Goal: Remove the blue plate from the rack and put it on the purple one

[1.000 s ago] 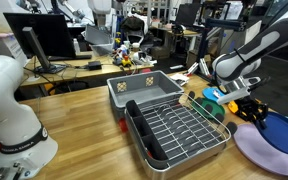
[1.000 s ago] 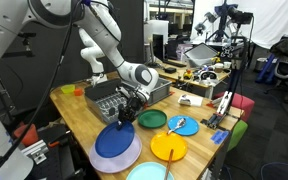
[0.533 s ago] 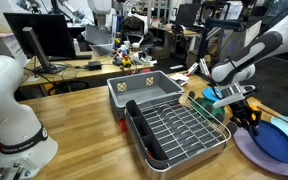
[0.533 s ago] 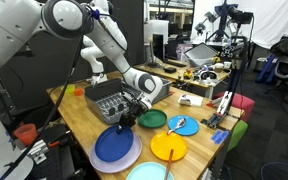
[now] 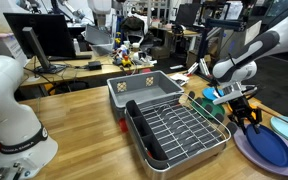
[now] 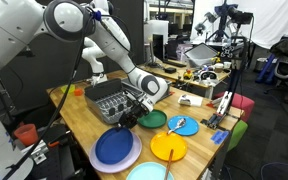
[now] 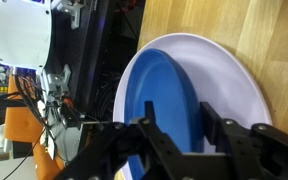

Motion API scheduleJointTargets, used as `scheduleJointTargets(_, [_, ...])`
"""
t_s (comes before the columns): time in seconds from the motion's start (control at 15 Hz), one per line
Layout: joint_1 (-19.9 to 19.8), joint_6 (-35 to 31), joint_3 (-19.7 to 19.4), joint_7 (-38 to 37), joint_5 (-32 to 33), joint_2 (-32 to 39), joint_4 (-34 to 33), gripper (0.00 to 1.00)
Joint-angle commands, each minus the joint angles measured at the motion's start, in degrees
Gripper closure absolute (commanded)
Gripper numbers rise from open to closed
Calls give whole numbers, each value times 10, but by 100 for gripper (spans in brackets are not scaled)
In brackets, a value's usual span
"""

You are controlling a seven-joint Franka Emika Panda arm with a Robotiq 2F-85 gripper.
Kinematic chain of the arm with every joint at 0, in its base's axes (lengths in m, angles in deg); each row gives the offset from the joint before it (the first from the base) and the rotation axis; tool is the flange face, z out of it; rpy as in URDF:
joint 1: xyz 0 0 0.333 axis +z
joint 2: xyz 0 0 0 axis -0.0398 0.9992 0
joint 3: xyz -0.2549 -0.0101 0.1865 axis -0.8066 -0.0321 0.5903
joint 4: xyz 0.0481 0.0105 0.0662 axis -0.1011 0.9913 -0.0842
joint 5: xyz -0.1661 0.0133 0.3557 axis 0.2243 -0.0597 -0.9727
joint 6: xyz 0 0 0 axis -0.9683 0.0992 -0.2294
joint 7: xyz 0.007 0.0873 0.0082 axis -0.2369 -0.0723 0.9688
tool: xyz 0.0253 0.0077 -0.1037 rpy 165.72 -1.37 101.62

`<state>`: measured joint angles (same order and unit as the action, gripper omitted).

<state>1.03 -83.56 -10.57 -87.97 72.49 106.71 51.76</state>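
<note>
Wrist view | tool (image 7: 180, 120) spread above blue plate (image 7: 159, 90) on purple one (image 7: 236, 80); wooden table (image 7: 274, 40); cluttered lab (image 5: 134, 30)

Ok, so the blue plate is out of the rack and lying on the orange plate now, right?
Not quite. The blue plate is out of the rack, but it lies on the large lavender plate, not the orange plate. The wrist view shows the lavender rim around the blue one; in an exterior view the orange plate sits apart.
</note>
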Motion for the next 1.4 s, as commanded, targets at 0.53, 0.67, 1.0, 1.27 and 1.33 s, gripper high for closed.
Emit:
scheduleJointTargets(0.53, [2, -159, -23, -66, -83, -142, 128, 0])
scheduleJointTargets(0.67, [7, -216, -25, -85, -85, -201, 187, 0])
scheduleJointTargets(1.0, [30, -312, -17, -124, -43, -339, 324, 0])
scheduleJointTargets(1.27, [28, -303, 2, -134, -27, -357, 331, 0])
scheduleJointTargets(1.33, [28, -302, 4, -135, -27, -359, 331, 0])
